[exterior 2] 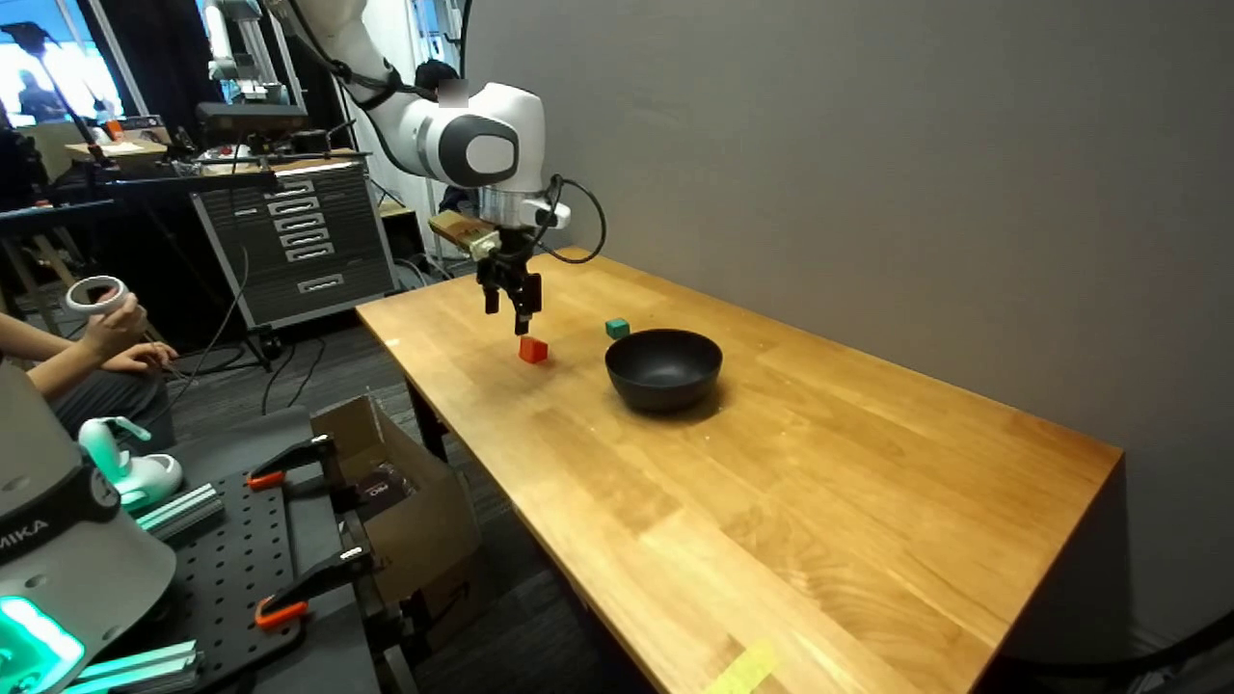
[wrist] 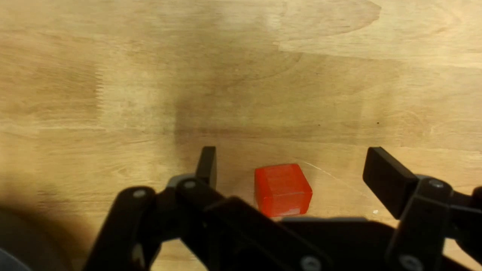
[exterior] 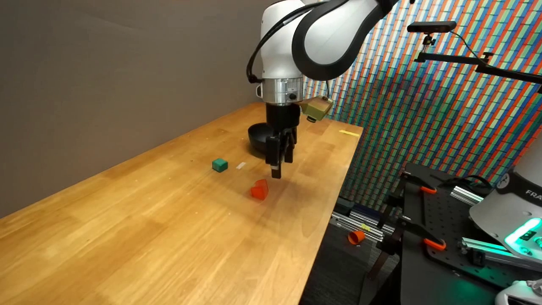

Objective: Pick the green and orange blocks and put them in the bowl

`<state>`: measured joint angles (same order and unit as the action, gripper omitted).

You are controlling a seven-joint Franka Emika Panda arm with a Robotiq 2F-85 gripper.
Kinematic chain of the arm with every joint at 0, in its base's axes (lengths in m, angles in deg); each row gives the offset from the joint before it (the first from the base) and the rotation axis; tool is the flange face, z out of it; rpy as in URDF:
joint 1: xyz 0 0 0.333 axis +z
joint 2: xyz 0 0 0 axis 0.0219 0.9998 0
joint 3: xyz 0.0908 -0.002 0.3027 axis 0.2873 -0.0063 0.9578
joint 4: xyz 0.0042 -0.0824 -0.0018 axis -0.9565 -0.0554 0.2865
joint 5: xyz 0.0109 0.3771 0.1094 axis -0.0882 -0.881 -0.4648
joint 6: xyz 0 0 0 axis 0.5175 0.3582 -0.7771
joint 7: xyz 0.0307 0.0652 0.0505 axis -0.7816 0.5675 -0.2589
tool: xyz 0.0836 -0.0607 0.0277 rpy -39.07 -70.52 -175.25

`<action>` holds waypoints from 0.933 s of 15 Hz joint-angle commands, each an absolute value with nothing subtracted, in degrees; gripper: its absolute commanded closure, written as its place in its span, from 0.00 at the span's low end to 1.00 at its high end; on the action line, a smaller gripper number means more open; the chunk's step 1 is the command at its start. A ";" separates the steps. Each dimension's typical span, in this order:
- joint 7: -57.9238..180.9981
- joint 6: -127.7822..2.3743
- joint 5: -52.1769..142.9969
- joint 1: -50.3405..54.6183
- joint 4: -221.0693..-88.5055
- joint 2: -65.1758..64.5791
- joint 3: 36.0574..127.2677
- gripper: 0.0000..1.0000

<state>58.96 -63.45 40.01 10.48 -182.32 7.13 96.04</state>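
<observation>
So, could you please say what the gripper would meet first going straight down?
Probably the tabletop, just beside the orange block, though depth is unclear and the gripper might clip it.

Soft, even light warms the counter (exterior 2: 868, 520), with a pale sheen near the corner beside the yellow tape (exterior 2: 744, 668). The gripper (exterior: 282, 165) lays a faint, soft-edged shadow short of the long edge facing the robot base (exterior: 493, 207), whose light strip (exterior: 524, 230) glows green. Past that edge the floor (exterior: 334, 262) is dark; a window (exterior 2: 63, 82) is blown out. The wrist view looks yellowish, the bowl (wrist: 30, 244) dark and blurred.
</observation>
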 commanded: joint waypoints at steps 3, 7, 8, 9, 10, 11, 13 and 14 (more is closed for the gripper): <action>58.84 -65.50 41.10 12.33 -177.32 12.53 94.44 0.00; 58.17 -67.50 41.21 13.64 -175.51 15.59 93.80 0.00; 58.06 -67.99 41.19 13.97 -175.13 16.31 93.66 0.00; 57.56 -68.63 41.48 14.55 -174.78 16.81 93.35 0.00; 56.35 -69.69 42.18 15.46 -174.53 17.39 92.55 0.00; 55.12 -70.85 43.07 16.47 -174.32 17.80 91.65 0.00; 52.31 -73.09 46.97 19.07 -173.93 18.64 89.00 0.00; 50.65 -73.94 49.02 20.40 -173.69 19.02 87.61 0.00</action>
<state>55.13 -71.33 44.18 16.57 -175.65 17.40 91.40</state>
